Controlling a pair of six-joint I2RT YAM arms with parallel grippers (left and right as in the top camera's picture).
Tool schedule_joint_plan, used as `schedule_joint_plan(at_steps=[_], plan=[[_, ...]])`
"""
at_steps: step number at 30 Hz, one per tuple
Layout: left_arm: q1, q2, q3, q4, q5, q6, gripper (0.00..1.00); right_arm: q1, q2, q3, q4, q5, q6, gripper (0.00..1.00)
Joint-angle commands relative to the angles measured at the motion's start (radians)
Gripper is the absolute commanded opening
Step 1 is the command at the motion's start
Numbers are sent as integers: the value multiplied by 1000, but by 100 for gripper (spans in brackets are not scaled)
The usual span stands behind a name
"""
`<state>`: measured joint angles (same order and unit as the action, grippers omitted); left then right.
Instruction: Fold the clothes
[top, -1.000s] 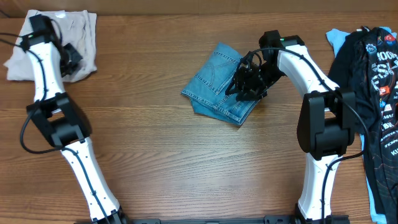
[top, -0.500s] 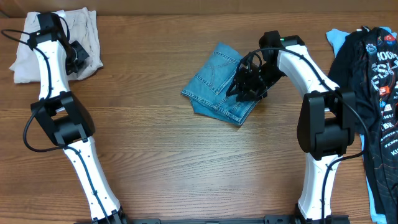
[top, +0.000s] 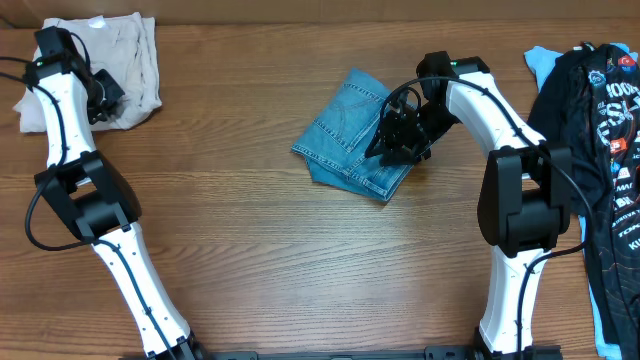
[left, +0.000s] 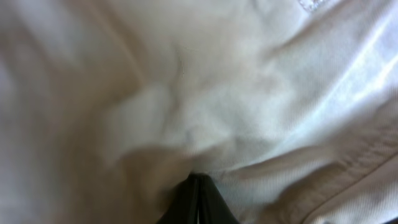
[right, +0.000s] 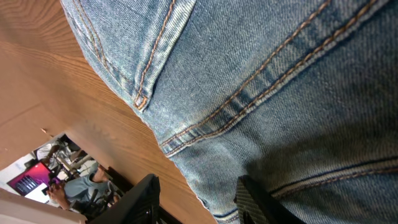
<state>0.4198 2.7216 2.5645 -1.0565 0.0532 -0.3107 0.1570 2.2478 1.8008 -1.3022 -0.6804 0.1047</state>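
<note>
The light-blue denim jeans (top: 345, 130) lie folded into a small packet at the table's middle. My right gripper (top: 395, 140) is open at the packet's right edge. In the right wrist view (right: 198, 190) one finger rests over the denim (right: 261, 74) and the other over bare wood. The beige trousers (top: 135, 55) lie crumpled at the far left corner. My left gripper (top: 100, 95) is at their front edge. In the left wrist view its fingers (left: 198, 182) are pressed together, pinching the beige cloth (left: 249, 93).
A black printed tee (top: 600, 110) lies over a pale-blue garment (top: 540, 62) along the right edge of the wooden table (top: 250, 240). Both arm bases stand at the front edge.
My left arm moved slightly left, and the beige trousers barely shifted or changed shape. The right arm and the jeans stayed still.
</note>
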Motion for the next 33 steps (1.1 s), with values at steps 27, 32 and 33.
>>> schedule_joint_plan(at_steps=[27, 32, 33], plan=[[-85, -137, 272, -211, 211, 211, 93, -22, -68, 299, -114, 212, 76, 99], [-172, -144, 269, -256, 494, 351, 99, -59, -68, 396, -171, 235, 79, 100], [-194, -141, 269, -271, 508, 367, 100, -70, -68, 408, -175, 235, 79, 100]])
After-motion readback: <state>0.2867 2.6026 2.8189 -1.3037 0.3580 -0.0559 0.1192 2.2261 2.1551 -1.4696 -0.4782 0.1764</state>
